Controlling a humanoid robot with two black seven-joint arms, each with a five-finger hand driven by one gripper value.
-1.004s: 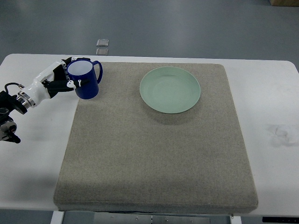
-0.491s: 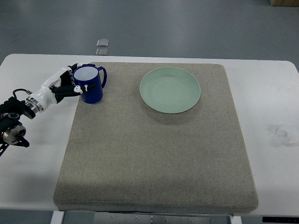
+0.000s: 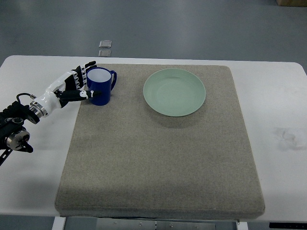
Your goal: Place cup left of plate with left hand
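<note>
A blue cup (image 3: 100, 86) with a white inside stands upright on a big gray mat (image 3: 158, 158). The mat covers most of the white tabletop (image 3: 278, 110). The cup is near the mat's far left corner, close to its left edge. Its handle sticks out to the right, toward the plate (image 3: 174, 92).

The pale green plate sits on the far part of the mat, a bit right of the middle. The cup is to the left of the plate, with bare mat between them.

The left hand (image 3: 76, 86) reaches in from the left edge of the tabletop. Its fingers (image 3: 89, 64) are spread out around the left side of the cup. One fingertip touches the near side of the cup, and another lies by the far rim. The fingers look loose, not squeezed tight on the cup.
</note>
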